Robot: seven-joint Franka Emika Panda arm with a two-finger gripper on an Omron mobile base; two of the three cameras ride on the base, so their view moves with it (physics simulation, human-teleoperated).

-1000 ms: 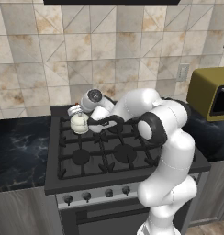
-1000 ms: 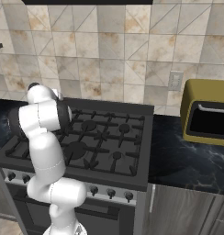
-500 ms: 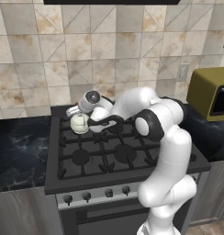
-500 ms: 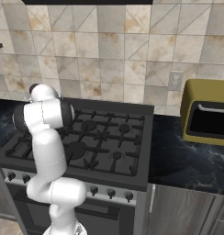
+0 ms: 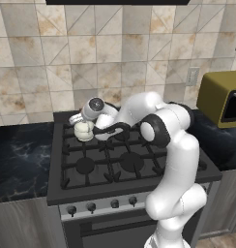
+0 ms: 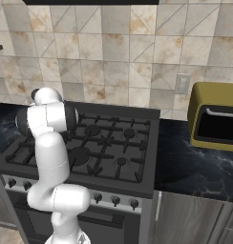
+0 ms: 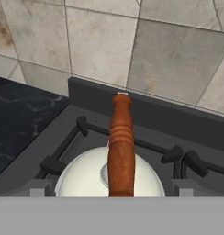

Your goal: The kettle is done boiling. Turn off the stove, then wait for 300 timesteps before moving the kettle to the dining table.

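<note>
The small white kettle (image 5: 84,131) sits on the back left burner of the black stove (image 5: 121,164). My gripper (image 5: 82,123) hangs right over it, reaching in from the right. Its jaws stand open on either side of the handle. In the hand view the red-brown handle (image 7: 121,142) runs up the middle over the kettle's white body (image 7: 79,179), and the fingertips are hidden. In the right base view my own arm hides the kettle on the stove (image 6: 113,143). A row of dark knobs (image 5: 101,206) lines the stove's grey front. The dining table is out of view.
An olive-yellow toaster oven (image 5: 220,97) stands on the black marble counter right of the stove, also seen as the toaster oven (image 6: 215,116). Black counter (image 5: 18,155) flanks the stove's left side. A tiled wall (image 7: 132,41) rises close behind the kettle.
The hand has sunk a little toward the kettle and shifted slightly. The kettle has stayed on its burner.
</note>
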